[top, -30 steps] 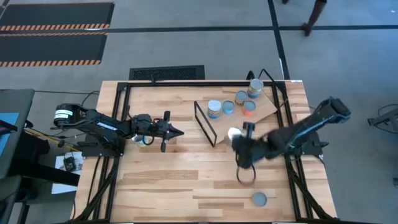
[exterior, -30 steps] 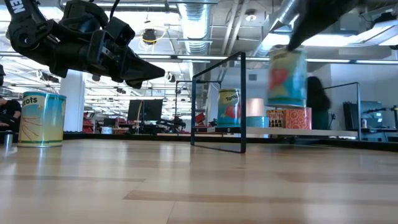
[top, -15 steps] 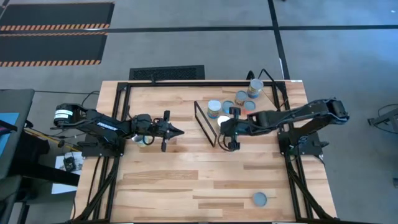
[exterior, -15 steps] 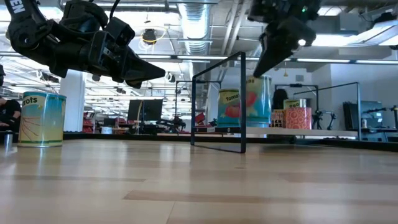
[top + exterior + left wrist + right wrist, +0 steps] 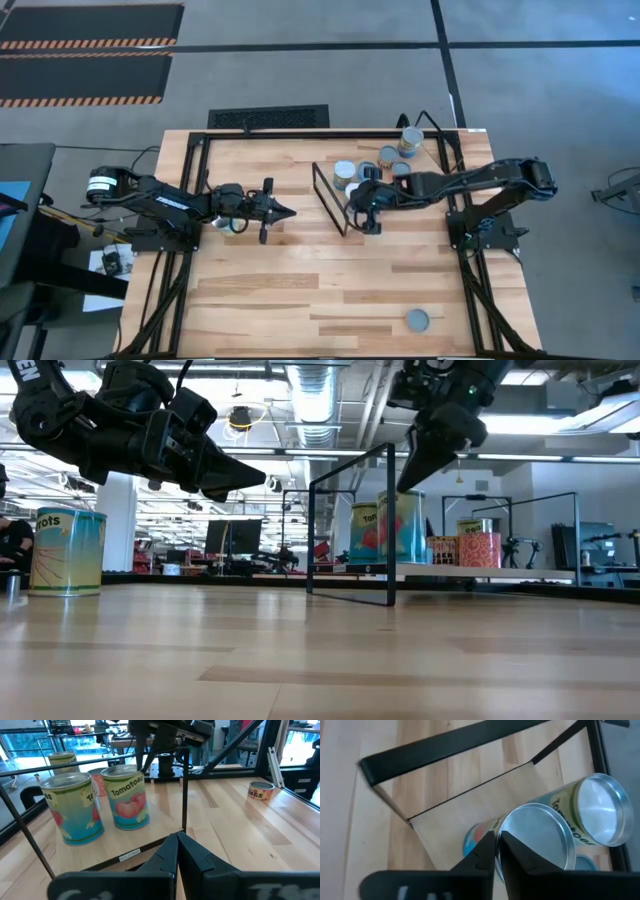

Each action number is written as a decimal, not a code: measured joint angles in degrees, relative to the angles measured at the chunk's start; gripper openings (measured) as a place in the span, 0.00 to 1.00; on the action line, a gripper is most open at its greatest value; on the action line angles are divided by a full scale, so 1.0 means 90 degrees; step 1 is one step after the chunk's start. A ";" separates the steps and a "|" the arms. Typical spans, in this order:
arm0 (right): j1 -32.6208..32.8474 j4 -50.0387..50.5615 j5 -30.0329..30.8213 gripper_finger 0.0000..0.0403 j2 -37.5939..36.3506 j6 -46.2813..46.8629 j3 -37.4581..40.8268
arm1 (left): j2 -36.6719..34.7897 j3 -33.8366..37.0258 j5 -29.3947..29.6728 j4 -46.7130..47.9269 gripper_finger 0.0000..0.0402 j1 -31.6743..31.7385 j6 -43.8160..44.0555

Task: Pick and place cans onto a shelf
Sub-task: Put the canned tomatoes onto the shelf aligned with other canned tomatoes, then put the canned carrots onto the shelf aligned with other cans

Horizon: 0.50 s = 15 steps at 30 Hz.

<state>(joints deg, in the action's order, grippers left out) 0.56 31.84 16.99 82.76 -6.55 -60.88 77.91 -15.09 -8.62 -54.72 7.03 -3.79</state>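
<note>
The shelf (image 5: 440,160) is a light-wood board with a black wire frame (image 5: 330,195) at its left end, and several cans stand on it. My right gripper (image 5: 495,840) reaches in over the frame end, with its fingers at the top of a teal tomato can (image 5: 405,525) that stands beside another tomato can (image 5: 368,530). My left gripper (image 5: 290,212) hangs shut and empty above the table's left half, pointing at the frame. A teal can (image 5: 65,550) stands on the table under the left arm. One more can (image 5: 417,320) stands near the front edge. My right gripper has its two fingers nearly together at the silver top rim (image 5: 507,827) of the tomato can, on the side toward the wire frame. The fingers slant down from the table's right. The can stands upright with its base on the shelf board.
Red and orange cans (image 5: 480,548) stand farther right on the shelf. The upright wire frame (image 5: 350,525) rises just left of the placed can. Open plank tabletop (image 5: 300,290) lies between the arms and toward the front edge.
My right gripper has carried the tomato can from the table's middle right toward the far edge and left, in over the shelf. The can hung tilted and clear a second ago. It now stands upright on the board next to the other tomato can.
</note>
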 joint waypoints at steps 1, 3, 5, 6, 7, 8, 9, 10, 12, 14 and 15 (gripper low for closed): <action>-0.0002 -0.0009 0.0001 0.14 0.0000 0.0000 0.0000 | 0.0000 0.0000 0.0000 -0.0003 0.00 0.0000 0.0000; -0.0036 -0.0043 0.0016 0.17 0.0000 -0.0010 0.0000 | 0.0000 0.0000 0.0000 -0.0001 0.00 0.0000 -0.0002; -0.0044 -0.0087 0.0084 0.19 0.0000 -0.0017 0.0000 | 0.0000 0.0000 0.0000 0.0000 0.00 0.0000 -0.0002; -0.0044 -0.0124 0.0110 0.20 0.0000 -0.0019 0.0000 | 0.0000 0.0000 0.0000 0.0001 0.00 0.0000 -0.0002; -0.0042 -0.0198 0.0117 0.21 -0.0002 -0.0050 0.0000 | 0.0000 0.0000 0.0000 0.0002 0.00 0.0000 -0.0002; -0.0031 -0.0262 0.0120 0.22 -0.0044 -0.0111 0.0000 | 0.0000 0.0000 0.0000 0.0000 0.00 0.0000 0.0000; 0.0000 -0.0288 0.0121 0.23 -0.0130 -0.0183 0.0003 | 0.0000 0.0000 0.0000 0.0004 0.00 0.0000 0.0002; 0.0056 -0.0355 0.0129 0.23 -0.0244 -0.0258 0.0005 | 0.0000 0.0000 -0.0006 0.0020 0.00 0.0000 0.0043; 0.0167 -0.0469 0.0120 0.24 -0.0536 -0.0293 0.0002 | 0.0000 -0.0002 -0.0083 0.0116 0.00 0.0000 0.0117; 0.0263 -0.0403 0.0022 0.22 -0.0847 -0.0284 0.0003 | 0.0000 -0.0002 -0.0185 0.0243 0.00 -0.0007 0.0177; 0.0304 -0.0392 -0.0077 0.20 -0.1012 -0.0284 0.0036 | 0.0000 -0.0002 -0.0187 0.0340 0.00 -0.0035 0.0190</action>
<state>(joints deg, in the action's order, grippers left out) 3.30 28.31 16.30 73.65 -9.10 -60.56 77.91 -15.11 -10.31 -51.66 6.71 -2.09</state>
